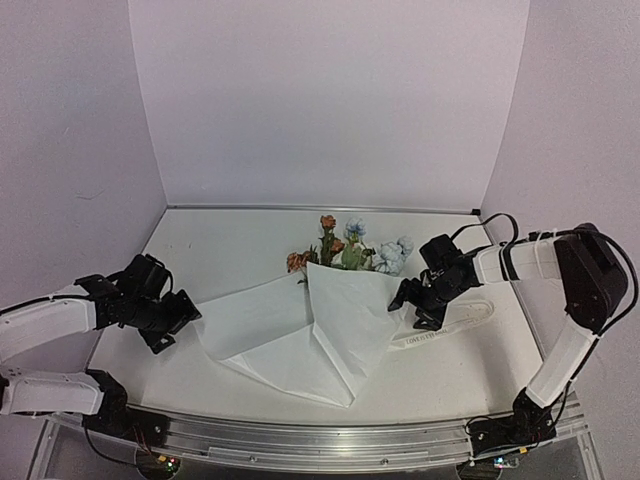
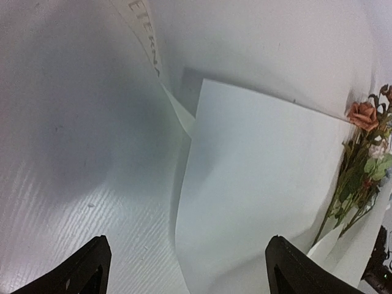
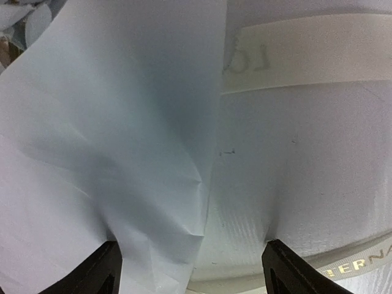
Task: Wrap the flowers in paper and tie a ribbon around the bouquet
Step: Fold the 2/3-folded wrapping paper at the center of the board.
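Left fingers (image 1: 180, 322) stand wide open, empty, beside a corner of the paper (image 1: 300, 330); right fingers (image 1: 412, 308), spread and empty, sit between paper and ribbon (image 1: 455, 322). Flowers (image 1: 345, 248) poke from the folded paper on the worktop (image 1: 220, 250).

One sheet of paper (image 1: 300, 320) lies on the one tabletop (image 1: 240, 240). With it is one bunch of flowers (image 1: 345, 245). From above, three orange-pink blooms (image 1: 327, 221) can be counted. There are about three pale blue-white blooms (image 1: 392, 256), but they crowd together, so their exact number is hard to tell. There is one ribbon (image 1: 455, 325), a single band with printed lettering. There are two grippers, the left gripper (image 1: 178, 325) and the right gripper (image 1: 412, 310). Each has two fingers (image 2: 86, 269), four in all, and each wrist view shows its own pair.
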`<action>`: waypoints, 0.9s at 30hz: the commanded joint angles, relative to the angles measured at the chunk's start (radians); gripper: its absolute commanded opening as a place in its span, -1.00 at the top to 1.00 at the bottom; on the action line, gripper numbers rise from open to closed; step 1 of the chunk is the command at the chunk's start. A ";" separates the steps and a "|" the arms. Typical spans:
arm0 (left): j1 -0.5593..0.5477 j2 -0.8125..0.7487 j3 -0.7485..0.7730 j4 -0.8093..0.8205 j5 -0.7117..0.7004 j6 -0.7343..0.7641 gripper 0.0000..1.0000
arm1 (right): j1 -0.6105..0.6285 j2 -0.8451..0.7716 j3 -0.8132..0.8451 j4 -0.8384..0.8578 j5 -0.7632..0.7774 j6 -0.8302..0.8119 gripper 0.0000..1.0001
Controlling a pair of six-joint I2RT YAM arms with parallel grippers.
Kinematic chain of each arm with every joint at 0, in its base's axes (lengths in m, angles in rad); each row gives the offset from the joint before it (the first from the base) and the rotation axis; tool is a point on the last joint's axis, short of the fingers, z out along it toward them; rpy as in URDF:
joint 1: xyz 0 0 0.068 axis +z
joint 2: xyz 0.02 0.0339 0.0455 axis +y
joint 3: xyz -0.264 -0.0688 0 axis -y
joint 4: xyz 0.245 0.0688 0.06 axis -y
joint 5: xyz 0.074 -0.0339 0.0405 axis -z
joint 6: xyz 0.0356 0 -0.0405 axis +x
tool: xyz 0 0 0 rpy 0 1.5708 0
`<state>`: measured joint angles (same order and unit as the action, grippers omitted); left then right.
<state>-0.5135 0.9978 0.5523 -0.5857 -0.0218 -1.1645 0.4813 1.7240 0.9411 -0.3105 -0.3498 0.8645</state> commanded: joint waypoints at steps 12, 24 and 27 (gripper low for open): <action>-0.262 -0.057 -0.119 0.236 0.263 -0.070 -0.78 | 0.081 0.060 0.106 0.034 0.029 -0.002 -0.68; -0.314 0.104 -0.117 0.392 0.249 -0.088 -0.12 | 0.106 0.143 0.234 -0.042 0.029 -0.044 -0.66; -0.316 0.131 -0.100 0.382 0.235 -0.076 0.20 | 0.111 0.166 0.266 -0.059 0.037 -0.053 -0.66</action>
<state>-0.8235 1.0990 0.4164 -0.2375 0.2335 -1.2523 0.5787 1.8596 1.1426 -0.3332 -0.3355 0.8394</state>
